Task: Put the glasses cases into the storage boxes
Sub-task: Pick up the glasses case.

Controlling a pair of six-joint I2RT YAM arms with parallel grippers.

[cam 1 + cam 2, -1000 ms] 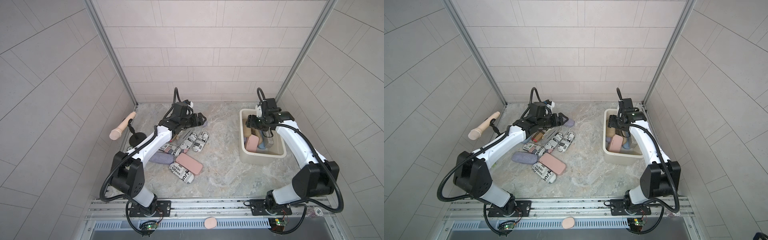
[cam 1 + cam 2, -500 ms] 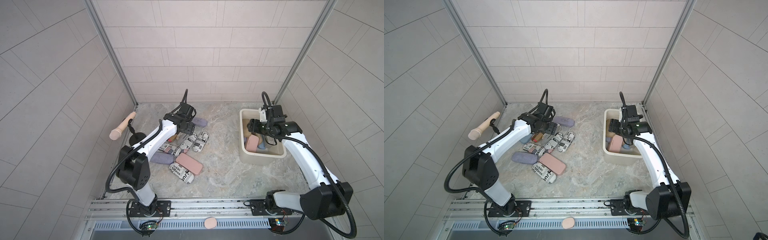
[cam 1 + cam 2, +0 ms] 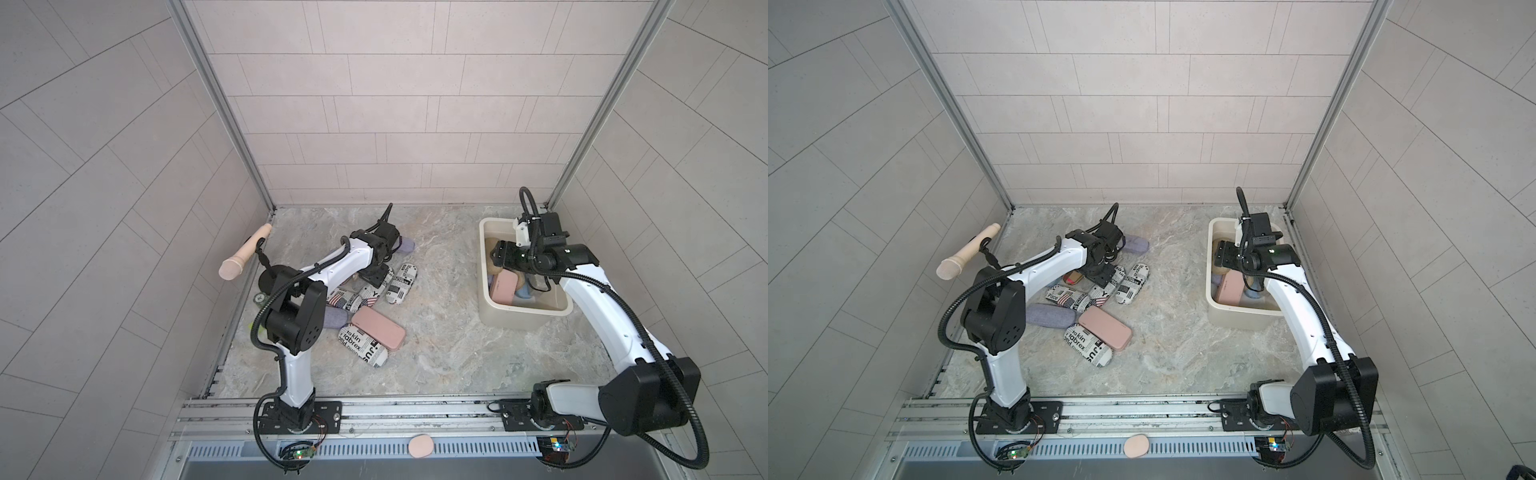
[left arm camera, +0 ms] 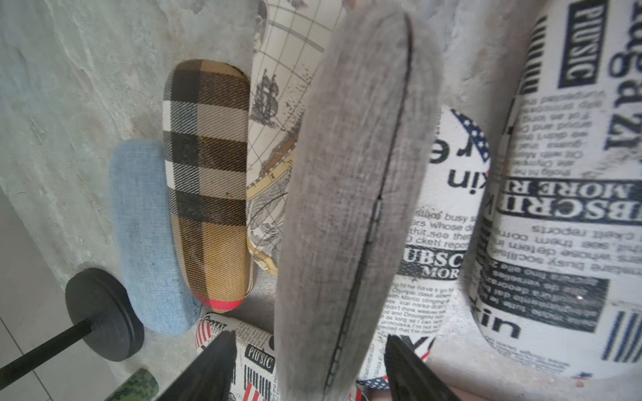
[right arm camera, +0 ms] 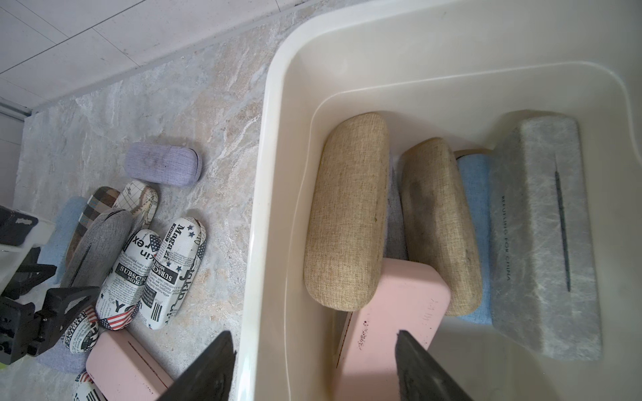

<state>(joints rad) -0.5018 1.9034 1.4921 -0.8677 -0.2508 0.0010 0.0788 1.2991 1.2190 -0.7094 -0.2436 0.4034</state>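
Note:
The cream-white storage box [image 3: 524,320] [image 3: 1241,319] stands at the right and holds several glasses cases: a pink one [image 3: 503,287], two tan ones [image 5: 347,208], a blue one and a grey felt one [image 5: 542,225]. My right gripper [image 5: 312,350] [image 3: 496,254] hangs open over the box's left rim [image 5: 271,173], holding nothing. More cases lie piled at the left. My left gripper [image 4: 307,354] [image 3: 376,276] is down in that pile, open. A grey case [image 4: 347,191] [image 5: 100,243] stands on edge between its fingers, with a gap on each side.
Around the grey case lie newsprint cases [image 3: 401,284], a plaid case [image 4: 208,180], a map-print one, a pale blue one [image 4: 146,236], a pink one [image 3: 378,326] and a lavender one [image 3: 334,320]. A purple case [image 3: 405,245] lies behind. A beige handle on a black stand [image 3: 245,257] leans at the left wall.
My left gripper left the purple case at the back, came forward and down onto the pile, and its jaws have narrowed around the grey case. My right gripper shifted slightly toward the box's left rim.

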